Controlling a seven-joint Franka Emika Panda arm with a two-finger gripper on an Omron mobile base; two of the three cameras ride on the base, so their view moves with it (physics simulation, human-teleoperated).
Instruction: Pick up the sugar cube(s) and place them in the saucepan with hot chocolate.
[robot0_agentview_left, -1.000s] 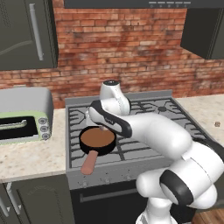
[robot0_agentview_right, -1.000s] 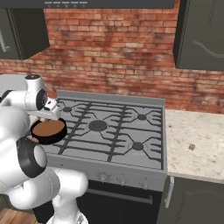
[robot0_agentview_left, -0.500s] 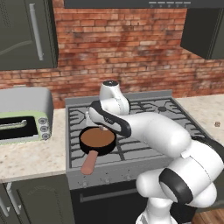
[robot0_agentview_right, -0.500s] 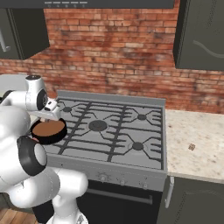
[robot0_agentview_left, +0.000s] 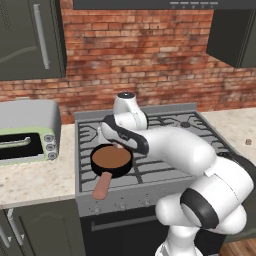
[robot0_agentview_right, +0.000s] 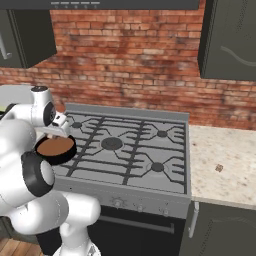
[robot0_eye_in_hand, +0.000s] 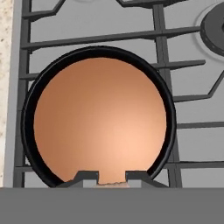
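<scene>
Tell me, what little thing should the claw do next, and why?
Probably open. The claw hangs right over the pan of brown drink, its fingers pinching a small pale lump, apparently the sugar cube, so letting go should drop it in.

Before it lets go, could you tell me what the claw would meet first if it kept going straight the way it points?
Most likely the brown liquid in the saucepan: the claw looks straight down at it, nothing between. How far above it hangs is unclear.
</scene>
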